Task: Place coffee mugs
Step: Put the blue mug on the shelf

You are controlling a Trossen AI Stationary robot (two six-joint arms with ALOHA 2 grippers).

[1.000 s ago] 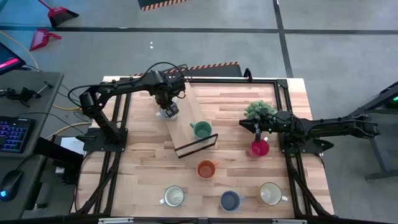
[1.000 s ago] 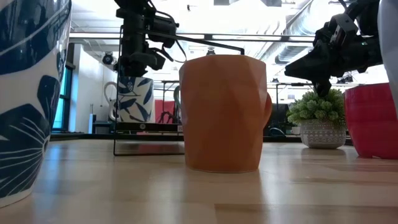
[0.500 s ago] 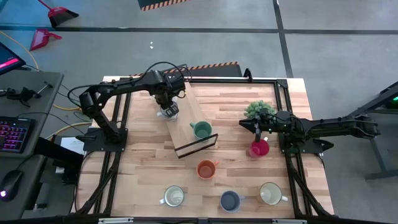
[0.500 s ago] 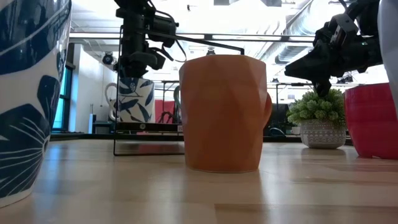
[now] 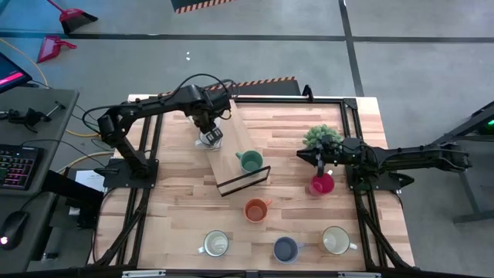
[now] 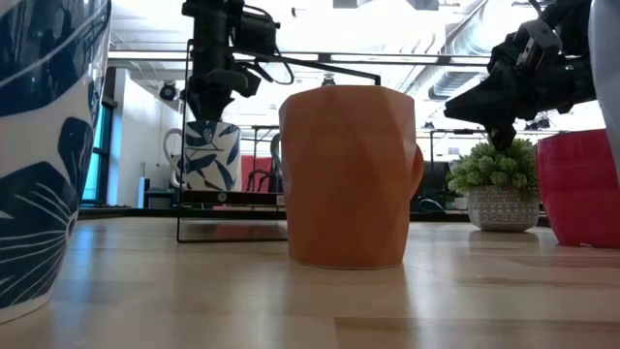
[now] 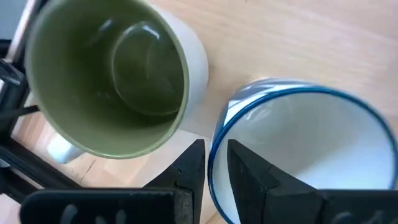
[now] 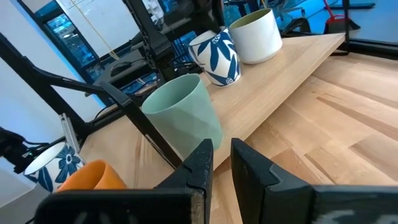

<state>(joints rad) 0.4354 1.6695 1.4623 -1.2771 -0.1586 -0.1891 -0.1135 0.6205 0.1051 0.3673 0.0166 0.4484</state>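
Observation:
A raised wooden shelf [image 5: 231, 147] bears three mugs: a teal green mug [image 5: 248, 161], a white mug with blue leaf pattern [image 5: 208, 139] and a cream mug with an olive inside [image 7: 106, 81]. My left gripper [image 7: 216, 171] stands over the blue-patterned mug [image 6: 210, 155], partly open at its rim. My right gripper [image 5: 318, 164] hangs shut above the table just beyond the red mug [image 5: 322, 184], touching nothing. The orange mug [image 5: 256, 209], another patterned white mug [image 5: 215, 244], the blue mug [image 5: 285, 249] and a cream mug [image 5: 335, 240] stand on the table. My left gripper has let go of the blue-patterned mug's blue-edged rim [image 7: 213, 155], on the side next to the olive-lined mug. One finger [image 7: 249, 180] is inside the mug and one [image 7: 191, 171] outside. The fingers come from above, pointing down. The mug stands upright with its base on the shelf.
A spiky potted plant [image 5: 322, 137] stands just beyond my right gripper. The shelf's black wire frame [image 5: 245, 181] rises at its near end. Bare wood lies between the shelf and the right arm. The table's black rails [image 5: 351, 123] run along its sides.
My left gripper has shifted a little toward the far edge over the blue-patterned mug. The mug has stayed upright in its place on the shelf. The right arm has kept still.

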